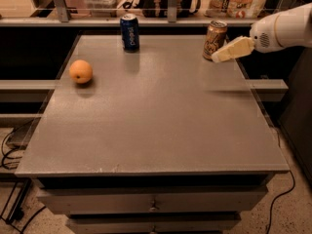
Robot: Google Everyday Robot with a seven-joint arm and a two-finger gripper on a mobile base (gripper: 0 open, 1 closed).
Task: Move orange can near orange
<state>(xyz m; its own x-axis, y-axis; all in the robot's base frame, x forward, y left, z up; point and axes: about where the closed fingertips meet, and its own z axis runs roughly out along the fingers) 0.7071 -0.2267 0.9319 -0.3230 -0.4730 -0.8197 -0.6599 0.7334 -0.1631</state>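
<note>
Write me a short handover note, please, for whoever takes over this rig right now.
Claw: at the far right of the table, its tip right beside the orange can; I cannot tell whether it touches the can.
Orange can: upright at the far right corner, not lifted.
Orange: on the left side of the table, well apart from the can. A blue Pepsi can stands at the far edge between them.
Done: the approach only.
Left: grasp the orange can, carry it across to the left, and set it down near the orange.
</note>
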